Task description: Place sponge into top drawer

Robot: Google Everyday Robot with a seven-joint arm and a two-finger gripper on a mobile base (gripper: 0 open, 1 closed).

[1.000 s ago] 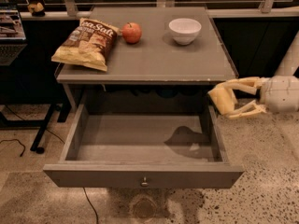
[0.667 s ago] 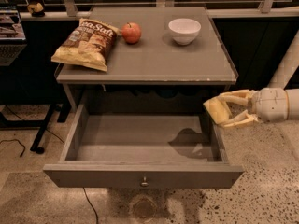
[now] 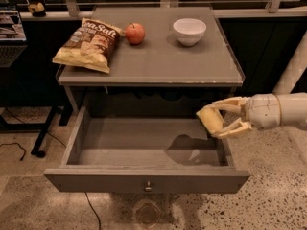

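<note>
The top drawer (image 3: 144,180) is pulled wide open below the grey table; its front panel has a small round metal knob at the centre. My gripper (image 3: 216,120) reaches in from the right and is shut on the pale yellow sponge (image 3: 210,119). It holds the sponge in the air above the drawer's right side wall, at the inner edge. A shadow of the sponge and gripper lies on the drawer floor (image 3: 120,143).
On the tabletop (image 3: 158,56) lie a chip bag (image 3: 89,44) at the left, a red apple (image 3: 135,33) and a white bowl (image 3: 189,31). A dark desk leg and cables (image 3: 29,143) stand to the left on the speckled floor.
My gripper has carried the sponge leftward, from outside the drawer's right side to over its right wall.
</note>
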